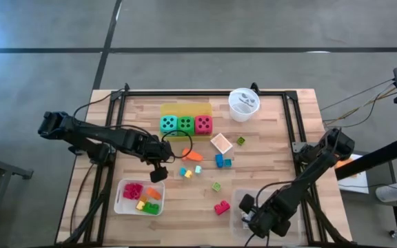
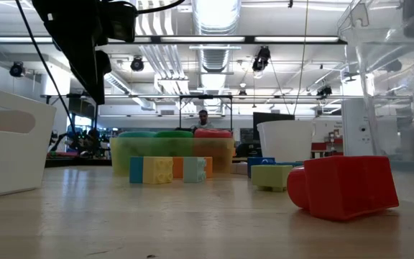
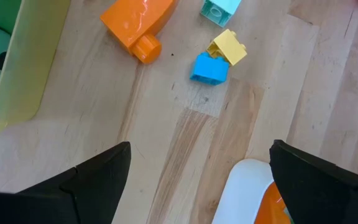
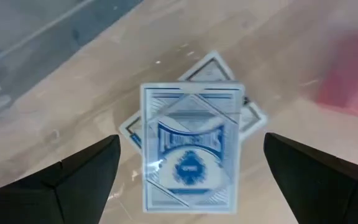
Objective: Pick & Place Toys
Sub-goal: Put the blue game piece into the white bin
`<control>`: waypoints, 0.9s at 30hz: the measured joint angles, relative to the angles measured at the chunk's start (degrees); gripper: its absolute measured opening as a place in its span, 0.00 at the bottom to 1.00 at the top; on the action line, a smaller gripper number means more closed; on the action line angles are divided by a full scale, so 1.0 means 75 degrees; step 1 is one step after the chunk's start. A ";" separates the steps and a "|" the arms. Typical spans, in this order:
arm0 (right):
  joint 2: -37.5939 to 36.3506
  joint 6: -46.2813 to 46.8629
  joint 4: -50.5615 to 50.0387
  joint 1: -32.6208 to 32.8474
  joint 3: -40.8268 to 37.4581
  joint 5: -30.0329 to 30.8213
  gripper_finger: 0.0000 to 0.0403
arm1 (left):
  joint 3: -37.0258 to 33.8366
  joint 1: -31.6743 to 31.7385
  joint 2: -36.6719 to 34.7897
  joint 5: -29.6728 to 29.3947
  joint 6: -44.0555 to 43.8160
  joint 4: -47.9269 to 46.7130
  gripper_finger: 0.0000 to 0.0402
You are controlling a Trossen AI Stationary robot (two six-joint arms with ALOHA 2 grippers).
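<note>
My right gripper (image 1: pixel 253 219) hangs open above the clear tray (image 1: pixel 245 201) at the table's near right. Two blue-backed playing cards (image 4: pixel 188 155) lie overlapped beneath it, between its spread fingers and untouched. My left gripper (image 1: pixel 158 173) hangs open over bare wood, just beyond the white tray (image 1: pixel 123 189) that holds red, yellow, orange and green blocks. Ahead of it lie an orange block (image 3: pixel 135 22), a blue block (image 3: pixel 209 68) and a yellow block (image 3: pixel 229 46). A red block (image 1: pixel 221 207) lies beside the clear tray. Three dice (image 1: pixel 185 125) sit in the yellow tray (image 1: pixel 185 109).
A round white cup (image 1: pixel 244 103) stands at the far right. A card (image 1: pixel 220 142), blue blocks (image 1: pixel 222 161) and small green blocks (image 1: pixel 216 187) lie mid-table. A black frame (image 1: pixel 291 131) rings the tabletop. Bare wood lies along the near edge between the two trays.
</note>
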 joint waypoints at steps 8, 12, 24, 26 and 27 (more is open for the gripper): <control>-0.0085 0.0720 -0.0990 -0.0002 0.1230 0.0620 0.96 | 0.0000 0.0000 0.0000 0.0000 0.0000 0.0000 0.91; -0.0088 0.2295 -0.1114 -0.0002 0.1938 0.1507 0.96 | 0.0000 0.0000 0.0000 0.0000 0.0000 0.0000 0.91; -0.0088 0.5881 -0.1651 -0.0238 0.3452 0.4193 0.96 | 0.0000 0.0000 0.0000 0.0002 0.0000 -0.0003 0.91; -0.0088 0.6798 -0.1652 -0.0286 0.3626 0.4776 0.96 | 0.0000 0.0000 0.0000 0.0000 0.0000 0.0000 0.91; -0.0095 0.7173 -0.1640 -0.0327 0.3699 0.5006 0.96 | 0.0000 0.0000 0.0000 0.0002 0.0000 -0.0003 0.91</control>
